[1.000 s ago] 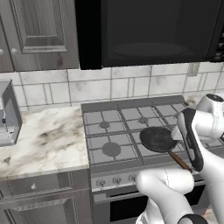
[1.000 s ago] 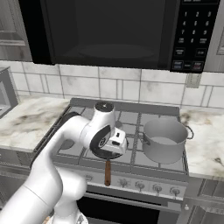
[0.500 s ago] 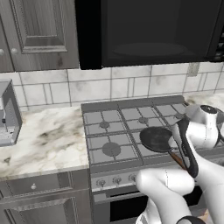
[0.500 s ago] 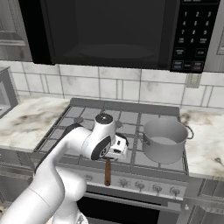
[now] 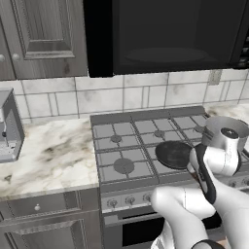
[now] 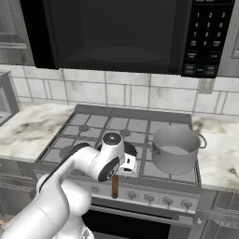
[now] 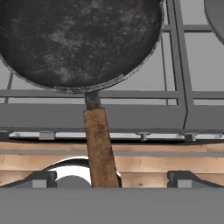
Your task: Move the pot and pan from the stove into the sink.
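Observation:
The black pan (image 7: 78,39) sits on the front grate of the stove (image 5: 126,146), and its brown handle (image 7: 99,144) sticks out over the stove's front edge. My gripper (image 7: 111,179) hovers over the handle's outer end, open, with a fingertip (image 7: 41,179) on either side and nothing held. From the left base view the pan (image 5: 172,153) lies just left of my wrist. The grey pot (image 6: 175,149) stands upright on the front right burner, apart from the pan (image 6: 130,150), which my arm partly covers. The sink is out of view.
A black microwave (image 6: 116,35) hangs low over the stove. Marble counter (image 5: 48,153) runs left of the stove, with a grey appliance (image 5: 7,126) at its far left. A row of knobs (image 6: 149,198) lines the stove front. More counter (image 6: 219,154) lies right of the pot.
My hand has come down and closer to the pan handle. The jaws have stayed open. The pan and the pot have not moved.

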{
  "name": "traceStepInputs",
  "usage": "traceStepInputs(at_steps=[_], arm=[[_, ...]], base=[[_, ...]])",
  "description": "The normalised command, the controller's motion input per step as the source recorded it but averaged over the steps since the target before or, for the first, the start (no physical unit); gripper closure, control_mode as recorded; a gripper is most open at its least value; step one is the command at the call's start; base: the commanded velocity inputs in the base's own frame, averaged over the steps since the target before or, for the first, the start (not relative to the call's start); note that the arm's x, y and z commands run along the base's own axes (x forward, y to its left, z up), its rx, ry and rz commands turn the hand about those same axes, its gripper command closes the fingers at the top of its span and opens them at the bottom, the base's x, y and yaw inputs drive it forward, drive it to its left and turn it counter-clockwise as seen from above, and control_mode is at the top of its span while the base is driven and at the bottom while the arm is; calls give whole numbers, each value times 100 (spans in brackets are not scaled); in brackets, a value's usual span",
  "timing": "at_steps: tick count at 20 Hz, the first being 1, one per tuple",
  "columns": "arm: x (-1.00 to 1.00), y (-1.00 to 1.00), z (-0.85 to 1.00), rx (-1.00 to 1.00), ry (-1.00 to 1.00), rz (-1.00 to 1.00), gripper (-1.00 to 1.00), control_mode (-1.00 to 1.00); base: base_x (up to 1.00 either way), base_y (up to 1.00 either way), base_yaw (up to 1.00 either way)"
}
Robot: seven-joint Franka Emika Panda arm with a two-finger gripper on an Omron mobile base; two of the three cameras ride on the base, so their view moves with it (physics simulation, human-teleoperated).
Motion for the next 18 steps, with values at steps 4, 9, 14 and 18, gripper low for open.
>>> traceStepInputs(at_steps=[4, 9, 14, 18], arm=[[1, 3, -46, -9, 0, 0, -100, -100], [0, 0, -33, -2, 0, 0, -100, -100], [0, 0, -2, 0, 0, 0, -100, -100], [0, 47, -16, -9, 1, 0, -100, -100]], base=[[0, 0, 0], [0, 0, 0], [0, 0, 0], [0, 0, 0]])
